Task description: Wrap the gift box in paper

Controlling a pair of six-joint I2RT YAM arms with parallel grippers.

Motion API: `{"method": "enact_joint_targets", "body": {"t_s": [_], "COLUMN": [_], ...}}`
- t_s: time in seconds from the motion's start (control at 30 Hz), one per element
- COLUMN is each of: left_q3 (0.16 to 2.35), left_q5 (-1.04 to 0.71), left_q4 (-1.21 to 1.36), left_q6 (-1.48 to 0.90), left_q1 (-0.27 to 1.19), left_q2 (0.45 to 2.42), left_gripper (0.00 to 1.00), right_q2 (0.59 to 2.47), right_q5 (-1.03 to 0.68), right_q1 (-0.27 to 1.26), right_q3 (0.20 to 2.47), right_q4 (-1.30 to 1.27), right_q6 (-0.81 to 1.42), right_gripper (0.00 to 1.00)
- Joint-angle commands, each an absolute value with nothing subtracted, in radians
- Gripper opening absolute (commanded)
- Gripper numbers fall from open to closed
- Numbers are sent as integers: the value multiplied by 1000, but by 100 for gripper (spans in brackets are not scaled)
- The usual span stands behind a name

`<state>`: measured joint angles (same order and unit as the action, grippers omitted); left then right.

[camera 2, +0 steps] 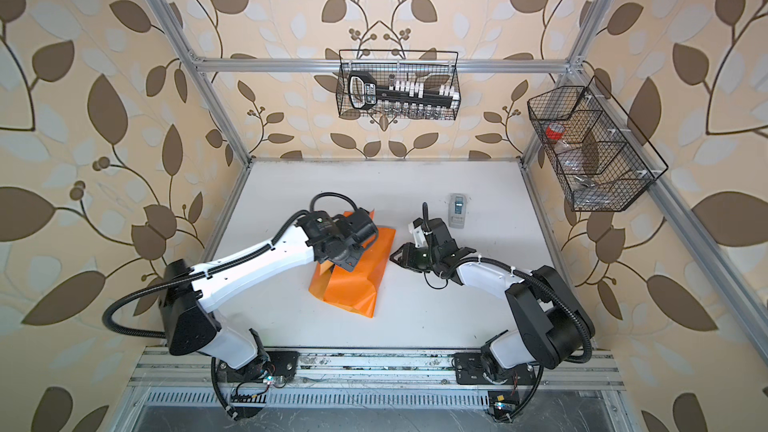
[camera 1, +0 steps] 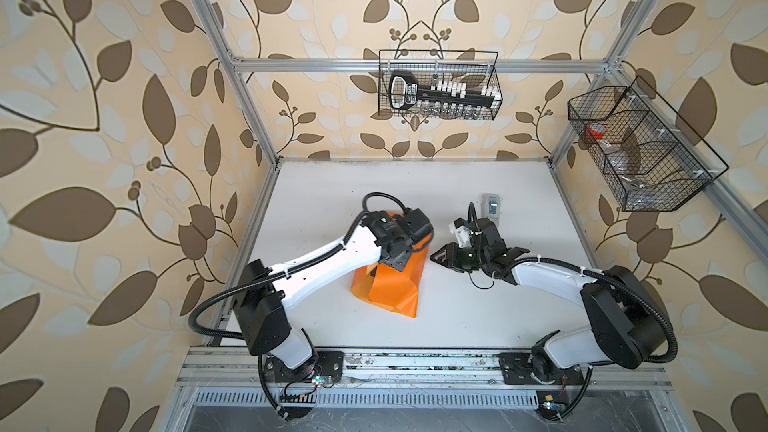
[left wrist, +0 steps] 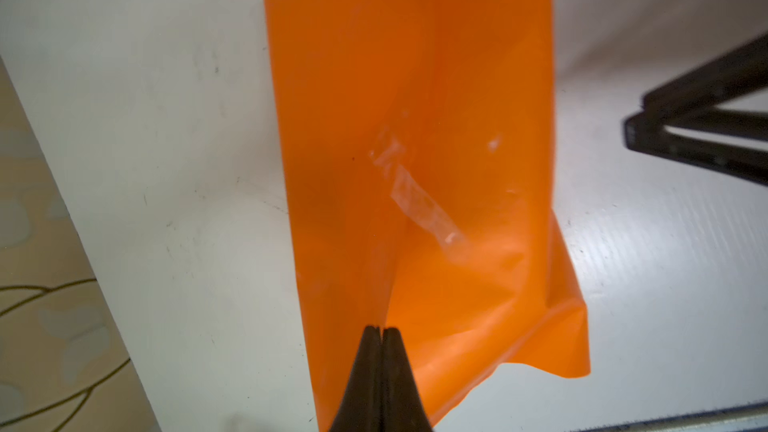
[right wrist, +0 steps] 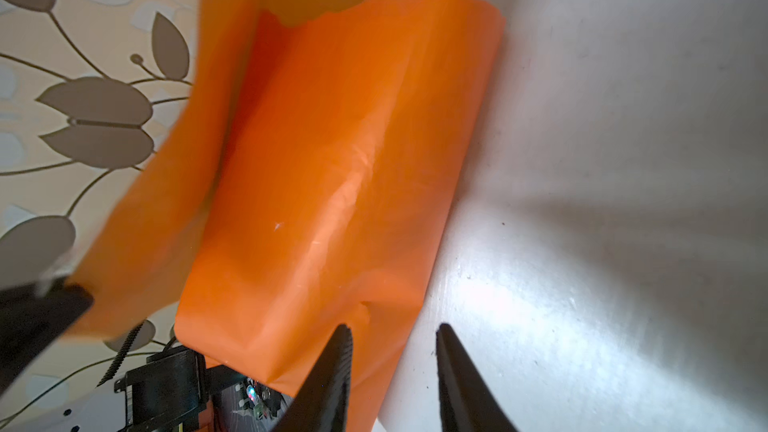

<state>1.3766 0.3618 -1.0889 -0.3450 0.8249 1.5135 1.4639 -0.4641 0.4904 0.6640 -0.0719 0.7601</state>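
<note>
The orange paper (camera 1: 395, 289) (camera 2: 353, 290) lies mid-table, folded over into a bulging, box-like bundle. The gift box is mostly hidden; a bit of its black surface shows in the paper's open left side. A strip of clear tape (left wrist: 419, 197) sits on the paper's upper face. My left gripper (left wrist: 380, 329) is shut, pinching a raised fold of the paper (left wrist: 457, 76) between its tips. In both top views the left wrist covers that spot. My right gripper (camera 1: 435, 255) (right wrist: 395, 328) is open just beside the bundle's right edge. One finger lies over the paper (right wrist: 332, 160) and the other over bare table, with nothing held.
A small grey-white tape dispenser (camera 1: 491, 203) (camera 2: 458, 209) stands on the white table (camera 1: 478, 326) behind the right arm. A wire basket (camera 1: 440, 85) hangs on the back rail and another wire basket (camera 1: 640, 147) on the right rail.
</note>
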Motion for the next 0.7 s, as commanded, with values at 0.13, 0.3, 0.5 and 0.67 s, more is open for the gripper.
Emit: {"method": "enact_joint_targets", "body": {"t_s": [0.13,0.3,0.5,0.67], "left_q3": [1310,1364,1313,1270], "left_q5": [385,351,-183,-439], "left_q4": [-1205,-1222,-1024,-903], "left_q6": [-474,-440,-355,-406], "left_q1": [603,571,571,602], "left_q2": [1360,1251,1282,1418], "left_gripper": [59,85,92,89], "right_q2": [1442,1476,1478,1471], "right_q5": [-438,-422,-379,-346], "right_q1": [504,528,562,601], "right_q3": [735,778,794,793], "right_q4": [11,54,84,83], "right_q6": [715,693,687,707], "right_gripper": [37,37,36,36]}}
